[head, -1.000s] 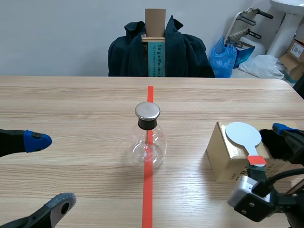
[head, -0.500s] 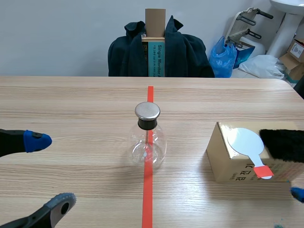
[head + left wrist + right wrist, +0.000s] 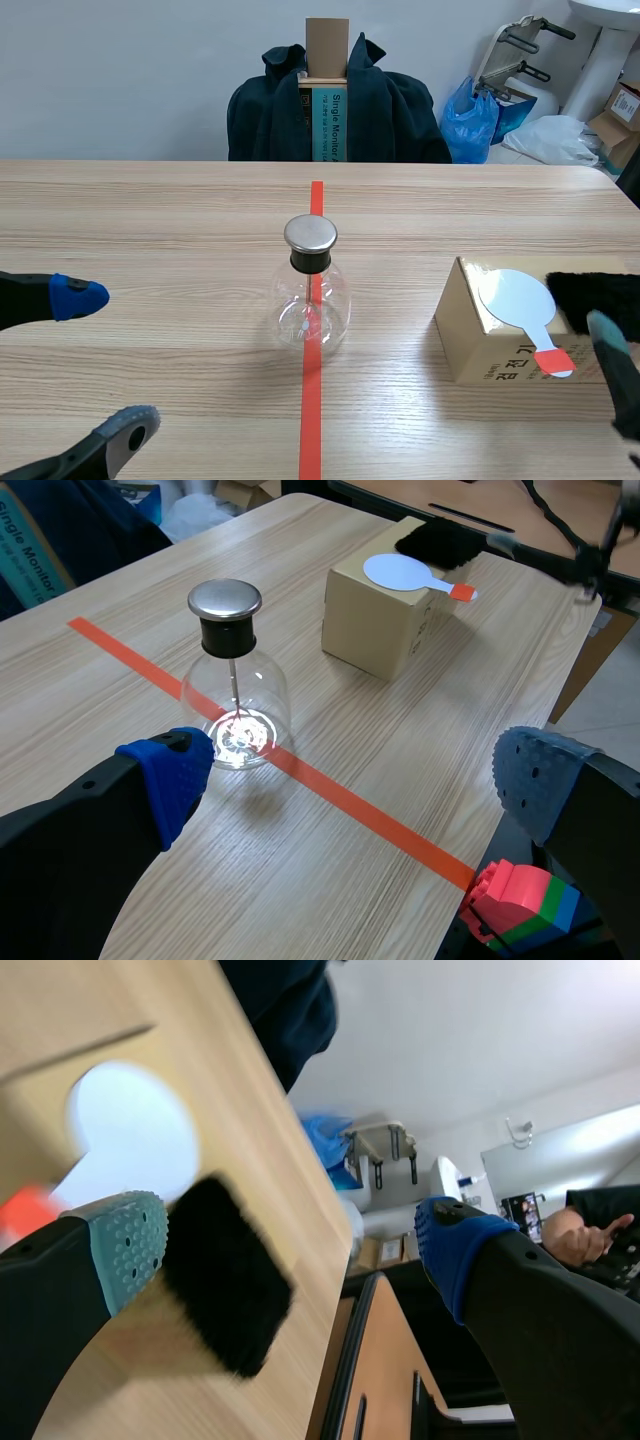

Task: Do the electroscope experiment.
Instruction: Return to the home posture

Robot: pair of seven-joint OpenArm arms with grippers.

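Observation:
A clear glass flask electroscope (image 3: 311,296) with a metal cap stands on the red tape line at the table's middle; it also shows ahead of my left gripper (image 3: 355,770). A tan cardboard box (image 3: 500,335) at the right carries a white round paddle with a red handle (image 3: 520,300) and a black fur pad (image 3: 598,302). My left gripper (image 3: 95,360) is open at the table's left edge, holding nothing. My right gripper (image 3: 290,1240) is open, tilted, with the fur pad (image 3: 225,1275) and paddle (image 3: 130,1130) ahead of it; only one fingertip (image 3: 612,350) shows in the scene.
A chair draped with a dark jacket (image 3: 335,100) and a tall cardboard box stand behind the table's far edge. Bags and boxes (image 3: 540,110) lie on the floor at the back right. A small toy of coloured bricks (image 3: 520,905) sits below the table's edge by my left gripper.
My right arm has pulled back from the box toward the table's right edge and turned; the paddle has shifted slightly on the box. The left arm has not moved.

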